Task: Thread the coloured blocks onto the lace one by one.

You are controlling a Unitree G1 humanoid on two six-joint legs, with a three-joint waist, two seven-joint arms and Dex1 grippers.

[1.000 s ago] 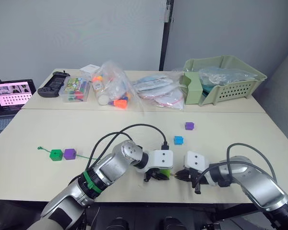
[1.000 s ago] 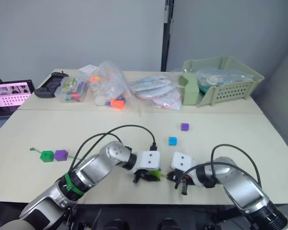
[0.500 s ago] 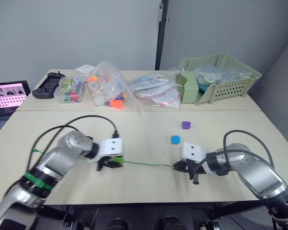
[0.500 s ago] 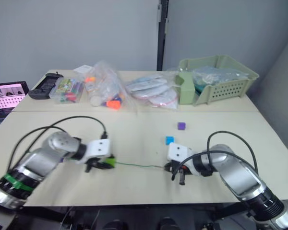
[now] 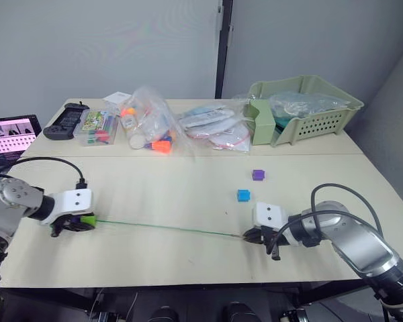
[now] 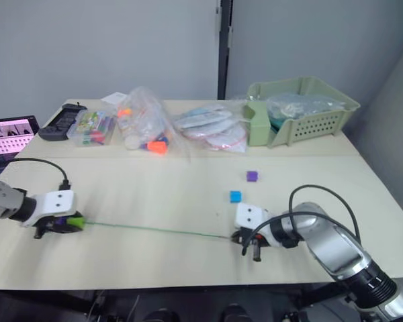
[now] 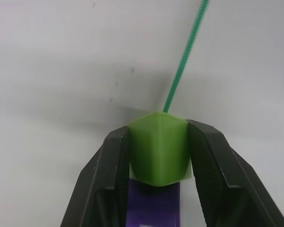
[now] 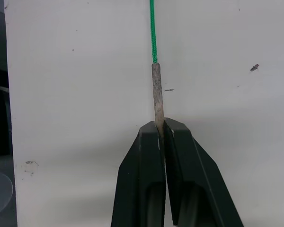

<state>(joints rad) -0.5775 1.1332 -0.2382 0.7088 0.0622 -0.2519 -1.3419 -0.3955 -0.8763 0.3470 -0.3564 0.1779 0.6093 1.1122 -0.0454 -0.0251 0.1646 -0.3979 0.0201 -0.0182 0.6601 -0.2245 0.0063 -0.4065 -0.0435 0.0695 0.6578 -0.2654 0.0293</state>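
Left end effector (image 7: 158, 142) — clamping the light green block (image 7: 159, 146) — has slid far left; right end effector (image 8: 160, 130) pinches the lace (image 5: 168, 228) tip.

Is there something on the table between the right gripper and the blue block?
Nothing visible. The blue block lies just beyond the right gripper, which is shut on the lace, with only bare table between them.

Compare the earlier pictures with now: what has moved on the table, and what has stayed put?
The left claw, shut on the light green block, has slid it leftward along the lace, far away from the right claw. The lace now lies stretched straight between them. The right claw has stayed shut on the lace's pale tip. The blue block and purple block have not moved.
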